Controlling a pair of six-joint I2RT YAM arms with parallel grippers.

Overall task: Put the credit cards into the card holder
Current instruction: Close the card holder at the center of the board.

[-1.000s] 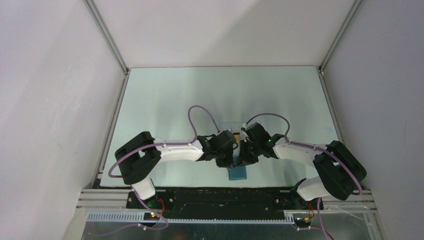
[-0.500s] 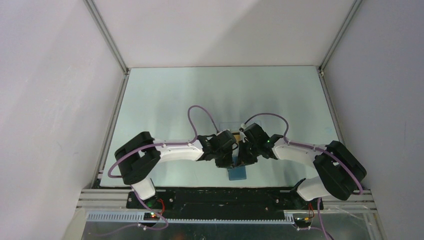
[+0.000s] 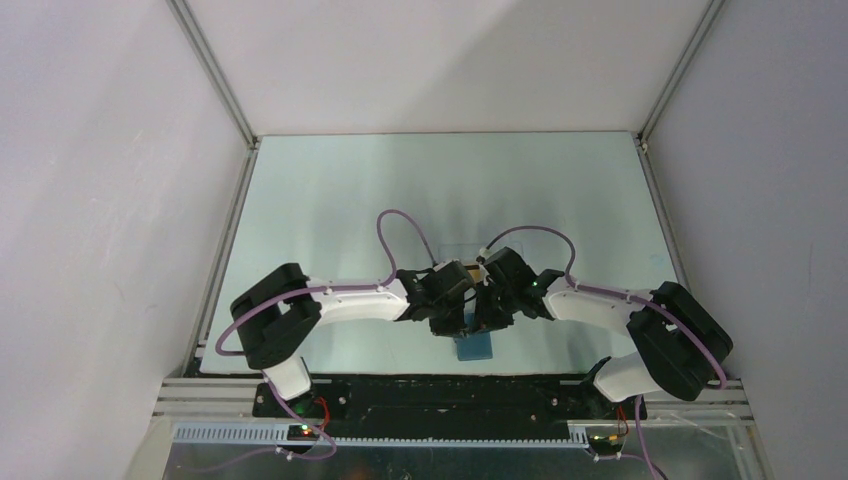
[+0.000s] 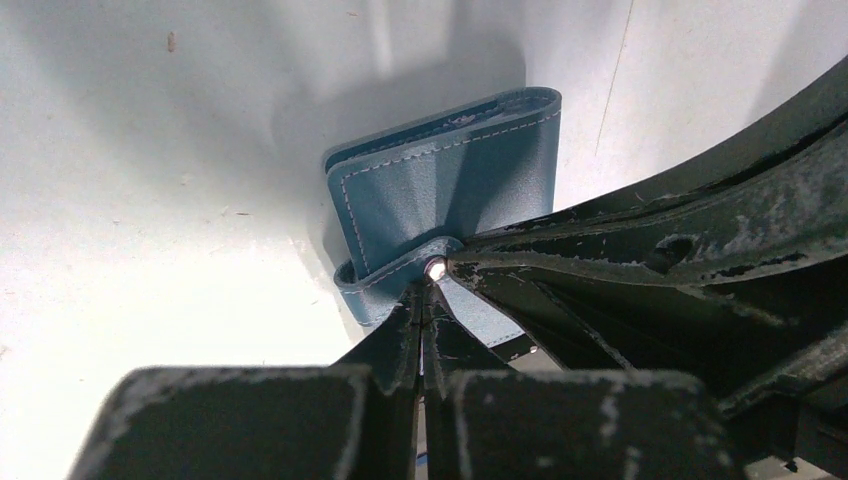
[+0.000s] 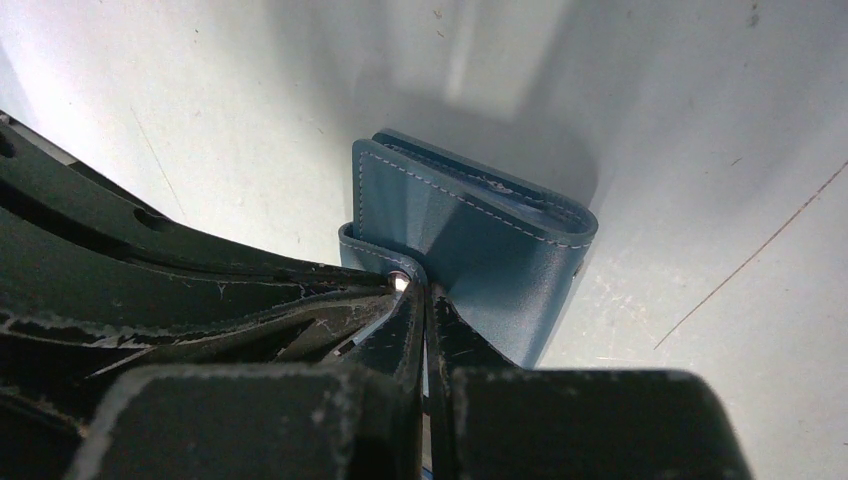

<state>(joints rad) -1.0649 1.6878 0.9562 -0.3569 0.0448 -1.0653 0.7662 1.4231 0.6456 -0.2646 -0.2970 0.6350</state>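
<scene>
— Which step are we on?
— Opening. The card holder point(image 4: 450, 190) rests folded at the near middle of the worktop point(image 3: 330, 200). Our left claw point(image 4: 424, 300) and right claw point(image 5: 420, 305) are both pinched shut on its clasp flap.
— Next?
— We reckon we spread it open, then fetch the orange card point(image 3: 467, 268) just beyond.

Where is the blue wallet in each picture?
Top camera: the wallet is low in the middle, near the table's front edge.
Left wrist camera: the wallet is in the middle, a bit above centre.
Right wrist camera: the wallet is in the middle.
Shared landmark: the shiny snap on its tab, seen in both wrist pictures.
</scene>
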